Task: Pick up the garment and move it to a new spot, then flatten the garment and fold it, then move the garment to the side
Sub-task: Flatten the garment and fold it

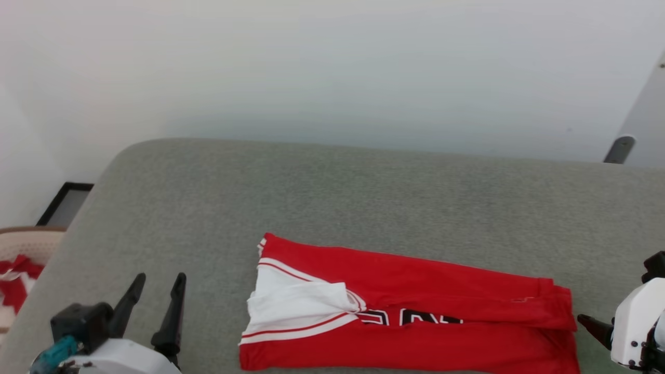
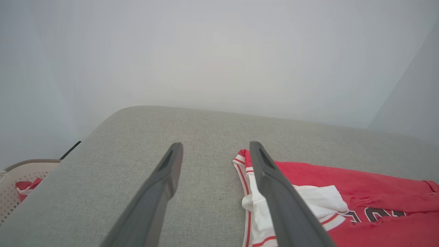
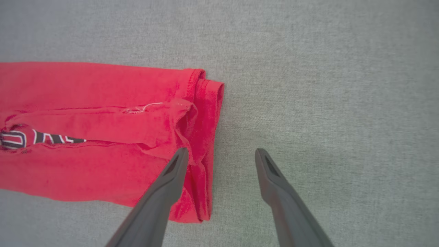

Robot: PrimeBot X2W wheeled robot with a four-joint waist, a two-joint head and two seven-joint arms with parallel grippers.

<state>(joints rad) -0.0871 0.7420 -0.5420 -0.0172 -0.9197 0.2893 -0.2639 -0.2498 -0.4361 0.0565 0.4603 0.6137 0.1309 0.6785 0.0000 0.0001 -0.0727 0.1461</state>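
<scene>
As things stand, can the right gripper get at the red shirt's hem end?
Probably yes: the right gripper is open right at the hem end of the garment, one finger over the fabric, nothing between on the grey surface.

Grey fabric-topped table (image 1: 363,182), rounded far-left corner. Plain white wall (image 1: 332,67) behind, soft even light. Beige perforated basket (image 1: 31,244) at left, dark frame (image 1: 65,203) beside it.

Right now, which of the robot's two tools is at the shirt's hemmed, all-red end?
The right tool, open beside the folded red shirt's hem. The left tool, also open, sits by the white-sleeved end.
</scene>
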